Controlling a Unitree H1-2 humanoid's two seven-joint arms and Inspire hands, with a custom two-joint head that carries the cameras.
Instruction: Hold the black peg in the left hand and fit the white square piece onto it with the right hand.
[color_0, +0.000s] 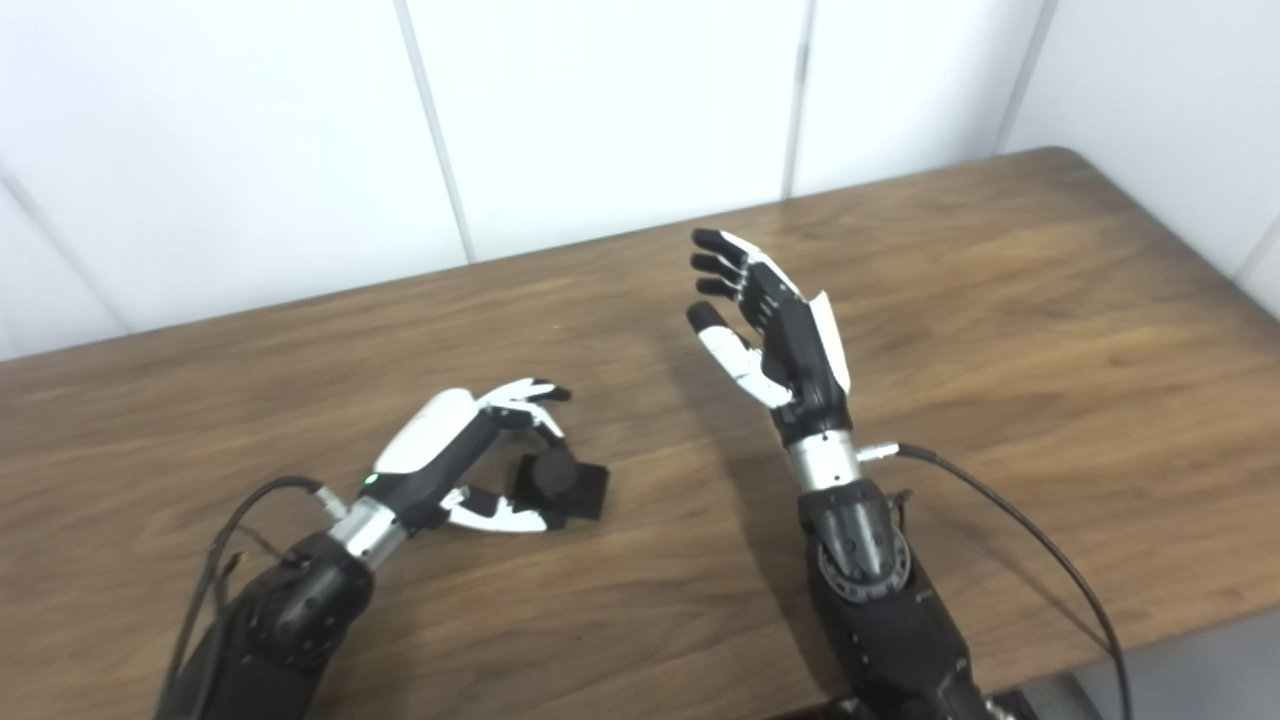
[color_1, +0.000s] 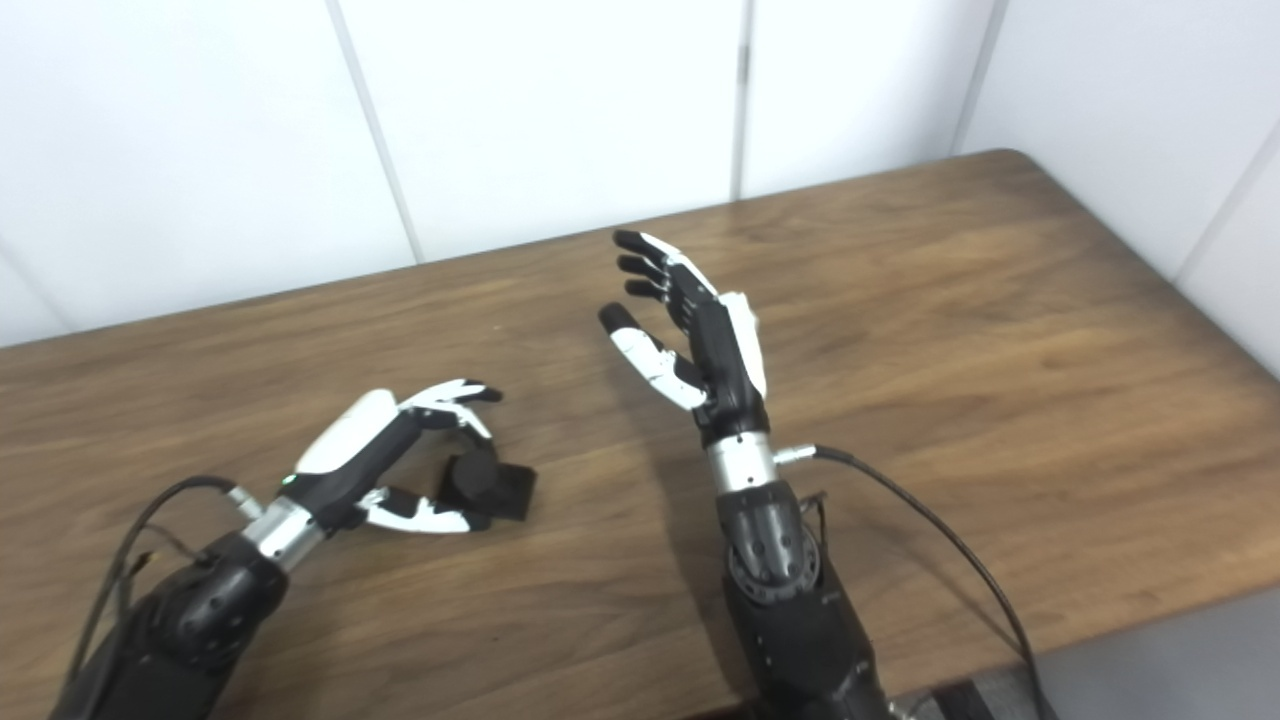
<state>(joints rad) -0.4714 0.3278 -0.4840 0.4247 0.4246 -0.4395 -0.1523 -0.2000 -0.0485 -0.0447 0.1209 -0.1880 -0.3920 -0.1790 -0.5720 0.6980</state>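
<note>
Left hand (color_0: 455, 455) curls loosely around the black peg (color_0: 560, 482) on the tabletop (color_0: 1000, 330), not clamped yet. It looks rigid and light, so pinch the round post. Right hand (color_0: 775, 330) is spread open, holding nothing; can't see any white piece.

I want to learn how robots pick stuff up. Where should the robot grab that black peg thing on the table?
Probably by the round post of the black peg, which stands up from its flat square base on the table. The left hand is best placed, coming from the left with fingers over the top and thumb underneath. The base looks too low to pinch easily.

Smooth wood-grain table (color_0: 1000, 330), matt black peg (color_0: 556, 478) (plastic-looking), glossy-shelled left hand (color_0: 470, 450)
</note>
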